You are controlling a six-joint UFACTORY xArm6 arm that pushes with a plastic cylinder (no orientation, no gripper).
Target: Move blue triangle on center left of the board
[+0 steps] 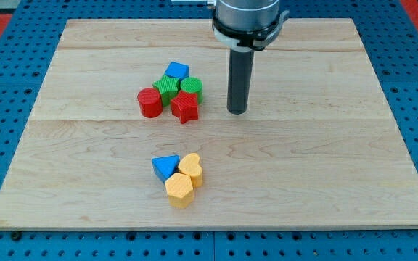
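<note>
The blue triangle [165,167] lies on the wooden board [303,181] a little below its centre, at the left of a small group. It touches a yellow heart [191,168] on its right and a yellow hexagon [179,191] below it. My tip [237,111] stands on the board above and to the right of the triangle, well apart from it and just right of the upper cluster of blocks.
An upper cluster sits left of my tip: a blue block [176,72], a green block [167,88], a green cylinder [191,88], a red cylinder [150,102] and a red star [185,107]. A blue pegboard [6,87] surrounds the board.
</note>
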